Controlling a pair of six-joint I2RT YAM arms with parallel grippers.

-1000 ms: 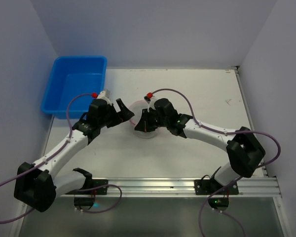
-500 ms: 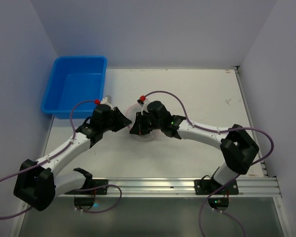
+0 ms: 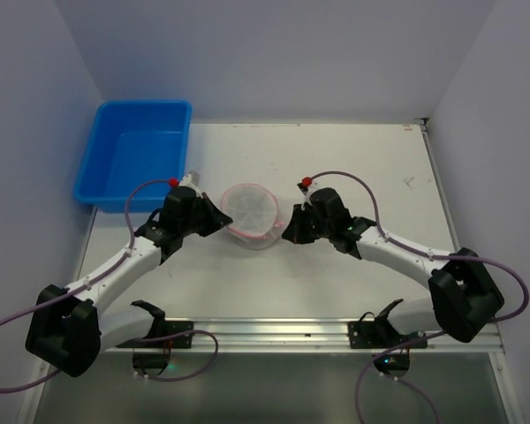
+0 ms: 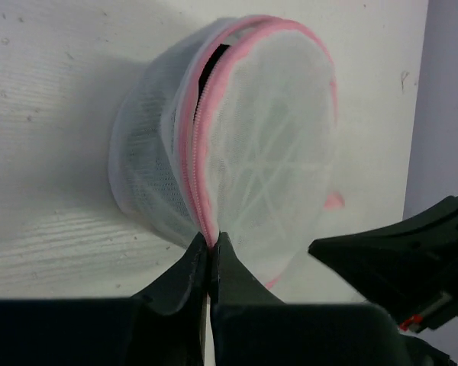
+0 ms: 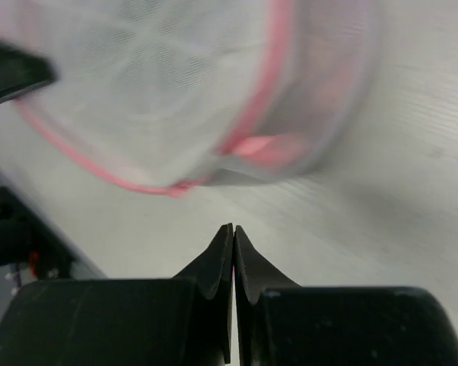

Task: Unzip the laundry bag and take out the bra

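Observation:
The laundry bag (image 3: 250, 212), a small round white mesh drum with pink zipper trim, lies mid-table between both arms. My left gripper (image 3: 223, 222) is shut on the bag's pink zipper rim (image 4: 211, 240) at its near edge. A dark gap (image 4: 211, 59) shows along the zipper at the far side. My right gripper (image 3: 288, 233) is shut with nothing in it (image 5: 233, 229), a short way right of the bag (image 5: 183, 84) and apart from it. A pink tab (image 5: 259, 146) sticks out of the side facing it. The bra is hidden.
A blue plastic bin (image 3: 137, 159) stands at the back left, behind the left arm. A metal rail (image 3: 274, 334) runs along the near table edge. Walls close in on three sides.
My left gripper has closed from open onto the bag's zipper rim. The right gripper, shut throughout, has pulled back to the right off the bag, uncovering it.

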